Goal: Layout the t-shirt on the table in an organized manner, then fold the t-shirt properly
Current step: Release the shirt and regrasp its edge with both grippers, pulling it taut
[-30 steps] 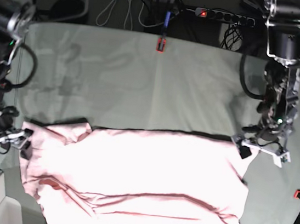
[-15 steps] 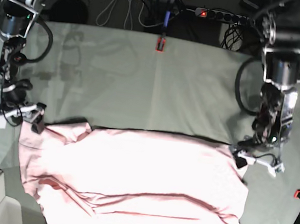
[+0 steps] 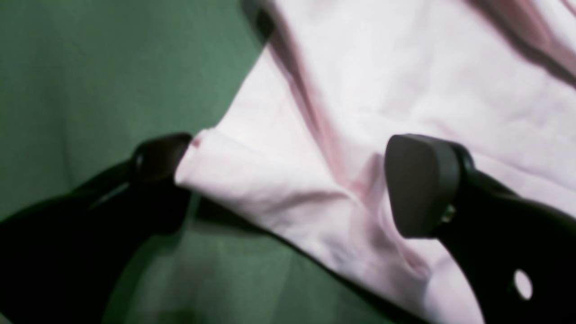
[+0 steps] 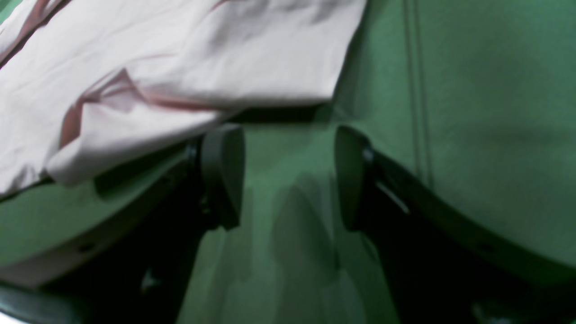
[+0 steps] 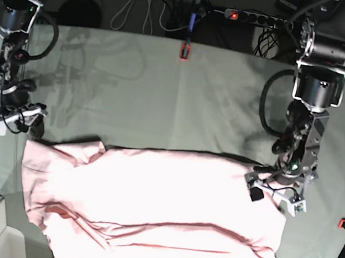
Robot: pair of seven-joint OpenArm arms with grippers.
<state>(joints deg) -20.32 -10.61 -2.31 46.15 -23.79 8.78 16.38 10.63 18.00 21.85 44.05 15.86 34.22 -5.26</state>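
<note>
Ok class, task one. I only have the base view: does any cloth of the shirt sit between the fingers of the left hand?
Observer: Yes. In the left wrist view a corner of the t-shirt lies between the two fingers of the open left hand.
Operator: And the right hand?
Observer: In the right wrist view only the bare table shows between the right hand fingers. The shirt's edge reaches one finger but stays outside the gap.
Operator: Any print near either hand?
Observer: None shows in either wrist view, only plain pink cloth with creases.
</note>
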